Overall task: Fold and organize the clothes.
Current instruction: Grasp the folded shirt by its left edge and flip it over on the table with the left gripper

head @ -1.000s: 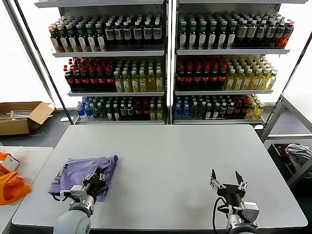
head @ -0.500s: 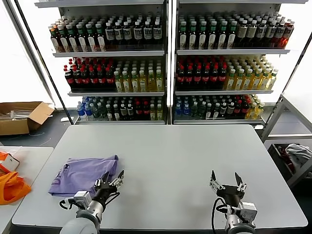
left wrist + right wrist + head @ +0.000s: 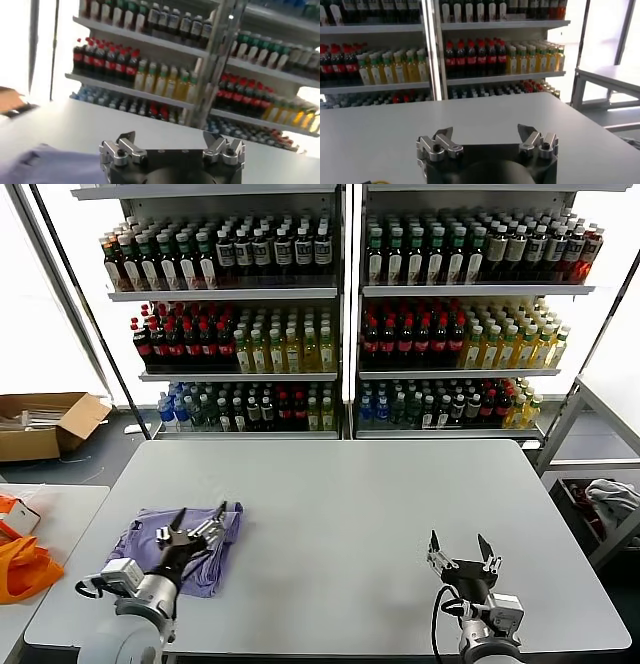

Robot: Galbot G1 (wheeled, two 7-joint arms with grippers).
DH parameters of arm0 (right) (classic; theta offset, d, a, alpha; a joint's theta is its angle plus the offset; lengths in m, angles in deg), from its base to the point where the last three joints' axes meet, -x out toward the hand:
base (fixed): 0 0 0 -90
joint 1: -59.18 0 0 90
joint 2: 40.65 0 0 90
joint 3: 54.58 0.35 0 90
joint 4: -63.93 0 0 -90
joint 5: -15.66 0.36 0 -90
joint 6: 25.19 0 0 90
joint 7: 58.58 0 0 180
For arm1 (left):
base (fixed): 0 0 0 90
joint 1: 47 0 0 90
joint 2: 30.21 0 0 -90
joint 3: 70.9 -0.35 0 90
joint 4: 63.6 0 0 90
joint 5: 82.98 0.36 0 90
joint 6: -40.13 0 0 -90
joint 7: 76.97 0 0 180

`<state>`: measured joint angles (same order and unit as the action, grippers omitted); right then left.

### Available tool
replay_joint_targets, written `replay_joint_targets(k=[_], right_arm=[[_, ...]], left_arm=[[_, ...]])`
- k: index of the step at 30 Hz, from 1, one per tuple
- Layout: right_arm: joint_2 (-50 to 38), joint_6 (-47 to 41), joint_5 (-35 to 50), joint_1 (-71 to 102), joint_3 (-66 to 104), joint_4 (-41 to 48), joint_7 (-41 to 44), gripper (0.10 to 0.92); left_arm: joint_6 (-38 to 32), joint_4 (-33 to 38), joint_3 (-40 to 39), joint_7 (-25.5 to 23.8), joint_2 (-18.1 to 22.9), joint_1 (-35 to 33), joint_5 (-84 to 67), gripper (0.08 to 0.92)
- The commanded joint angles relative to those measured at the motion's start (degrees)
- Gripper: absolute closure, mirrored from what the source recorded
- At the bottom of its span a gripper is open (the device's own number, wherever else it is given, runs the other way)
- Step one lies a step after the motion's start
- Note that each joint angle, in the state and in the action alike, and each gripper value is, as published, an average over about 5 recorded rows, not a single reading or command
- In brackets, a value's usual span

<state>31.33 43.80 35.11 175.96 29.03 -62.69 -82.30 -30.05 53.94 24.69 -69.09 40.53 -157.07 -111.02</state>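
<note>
The clothes [image 3: 138, 538], a lavender T-shirt, lie folded into a rough rectangle on the left part of the grey table [image 3: 340, 494]. My left gripper [image 3: 202, 514] hovers over the shirt's right half, open, with nothing between its fingers. In the left wrist view the left gripper [image 3: 169, 136] stands wide open over bare table, and a corner of the shirt [image 3: 42, 164] shows beside it. My right gripper [image 3: 458, 554] waits near the table's front right edge, open and empty. The right wrist view shows the same: the right gripper [image 3: 485, 129] open above the tabletop.
Drink shelves [image 3: 340, 314] stand behind the table. An orange cloth bag [image 3: 25, 569] lies on a side table at the left, with a cardboard box [image 3: 45, 424] on the floor behind it. A grey-white cloth bundle [image 3: 610, 499] sits low at the right.
My left gripper opened, let go of the shirt, and moved up and back over it. The shirt now lies flat by itself. The right arm barely moved.
</note>
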Motion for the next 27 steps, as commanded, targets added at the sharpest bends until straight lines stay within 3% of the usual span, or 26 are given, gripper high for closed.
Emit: replay_joint_targets(k=[1,27], right_arm=[[-0.60,-0.15,0.33,-1.14,-0.30,-0.16,0.14,0.203],[-0.49,0.35,-0.87,1.96,-0.19,-2.40,0.36,0.203]], left_arm=[[-7.12,-9.81,9.39,-1.66,-2.71,-0.18,29.33,0.177],[3.58,-16.59,12.47,-8.60,-7.40,1.14,-11.21,0.177]])
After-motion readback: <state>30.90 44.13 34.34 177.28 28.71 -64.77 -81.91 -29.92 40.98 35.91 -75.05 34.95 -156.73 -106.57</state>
